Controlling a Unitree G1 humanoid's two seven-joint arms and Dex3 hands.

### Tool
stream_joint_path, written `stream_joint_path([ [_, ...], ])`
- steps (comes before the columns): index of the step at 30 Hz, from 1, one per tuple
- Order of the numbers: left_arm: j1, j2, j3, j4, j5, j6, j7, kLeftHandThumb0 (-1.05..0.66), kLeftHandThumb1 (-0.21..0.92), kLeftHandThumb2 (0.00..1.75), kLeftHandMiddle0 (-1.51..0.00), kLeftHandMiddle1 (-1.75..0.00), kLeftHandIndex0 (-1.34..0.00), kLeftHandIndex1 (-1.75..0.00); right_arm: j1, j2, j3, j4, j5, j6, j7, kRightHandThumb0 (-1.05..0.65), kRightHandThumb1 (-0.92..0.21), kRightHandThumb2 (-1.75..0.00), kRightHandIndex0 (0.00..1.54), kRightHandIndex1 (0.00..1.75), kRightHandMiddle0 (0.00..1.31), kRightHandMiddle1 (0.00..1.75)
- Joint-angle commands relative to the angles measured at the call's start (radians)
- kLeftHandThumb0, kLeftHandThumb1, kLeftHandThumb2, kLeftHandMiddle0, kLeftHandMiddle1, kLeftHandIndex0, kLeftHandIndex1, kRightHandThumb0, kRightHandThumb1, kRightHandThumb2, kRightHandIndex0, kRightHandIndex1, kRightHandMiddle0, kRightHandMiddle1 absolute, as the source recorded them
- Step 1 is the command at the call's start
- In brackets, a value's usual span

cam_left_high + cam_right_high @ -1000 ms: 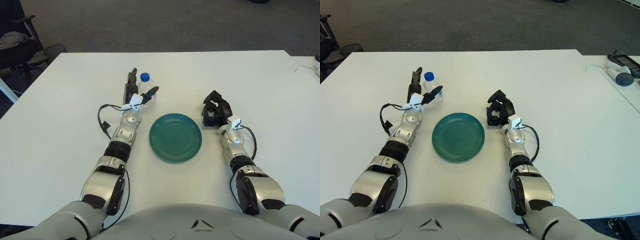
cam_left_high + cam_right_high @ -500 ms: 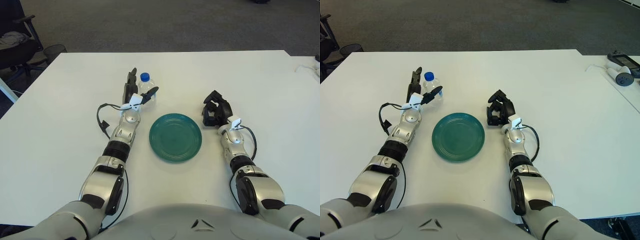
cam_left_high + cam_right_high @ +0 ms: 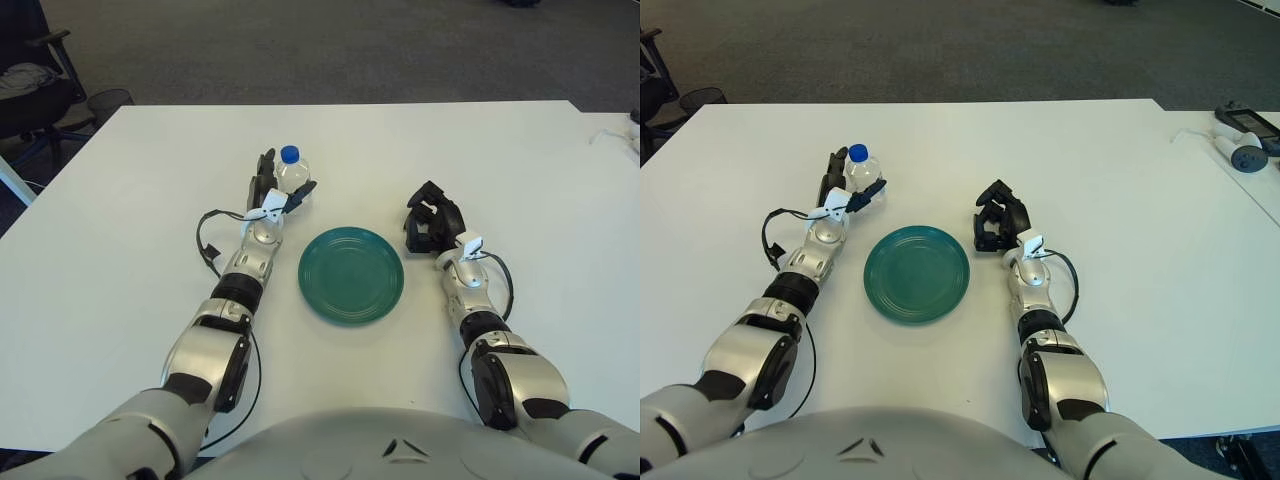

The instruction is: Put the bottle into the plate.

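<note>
Your left hand (image 3: 272, 192) reaches forward over the white tabletop (image 3: 130, 250), its black fingers (image 3: 263, 170) set around the small clear plastic bottle with the blue cap (image 3: 291, 172). One pair of fingers stands against the bottle's left flank, and a single finger (image 3: 302, 189) crosses its lower right side, so the bottle's body sits between them. The hand is not yet closed on the bottle. The bottle stands upright, its blue cap above the fingertips. Whether its base touches the tabletop cannot be told from either eye view.

The round dark green plate (image 3: 351, 274) lies flat on the table, nearer to you than this hand and to its right, just beside the silver forearm (image 3: 250, 263) that carries the hand. Bottle and plate are near one another but apart; the bottle is outside the plate.

Your right hand (image 3: 430, 220) shows to the right of the plate, close to its far right rim but not touching it. Its black fingers are curled inward toward the palm and enclose nothing.

A black cable (image 3: 208, 243) loops out from the left wrist on the side away from the plate. Far to the right of your right hand, at the table's far edge, the right eye view shows a small grey and white device (image 3: 1240, 152).
</note>
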Motion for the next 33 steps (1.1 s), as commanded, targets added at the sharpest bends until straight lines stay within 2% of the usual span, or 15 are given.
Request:
stream_joint_path([
  [1, -0.078, 0.005, 0.002, 0.095, 0.007, -0.04, 0.031, -1.05, 0.92, 0.05, 0.0, -0.62, 0.0, -0.54, 0.204, 0.061, 0.0, 0.188, 0.011, 0.179, -0.014, 0.0, -0.18, -1.47, 0.72, 1.75, 0.49, 1.7],
  [11, -0.15, -0.012, -0.009, 0.216, 0.011, -0.06, 0.053, -1.05, 0.92, 0.07, 0.0, -0.63, 0.0, -0.41, 0.206, 0.062, -0.006, 0.188, 0.019, 0.187, -0.01, 0.0, -0.19, -1.47, 0.72, 1.75, 0.46, 1.74],
  [21, -0.197, -0.02, -0.006, 0.307, 0.006, -0.084, 0.065, -1.05, 0.92, 0.09, 0.0, -0.7, 0.0, -0.44, 0.208, 0.064, -0.007, 0.19, 0.014, 0.182, -0.021, 0.0, -0.19, -1.47, 0.72, 1.75, 0.46, 1.73],
  [33, -0.214, -0.023, -0.011, 0.347, 0.012, -0.098, 0.084, -1.05, 0.92, 0.11, 0.0, -0.73, 0.0, -0.47, 0.211, 0.065, -0.009, 0.193, 0.013, 0.187, -0.023, 0.0, -0.19, -1.46, 0.71, 1.75, 0.47, 1.72],
])
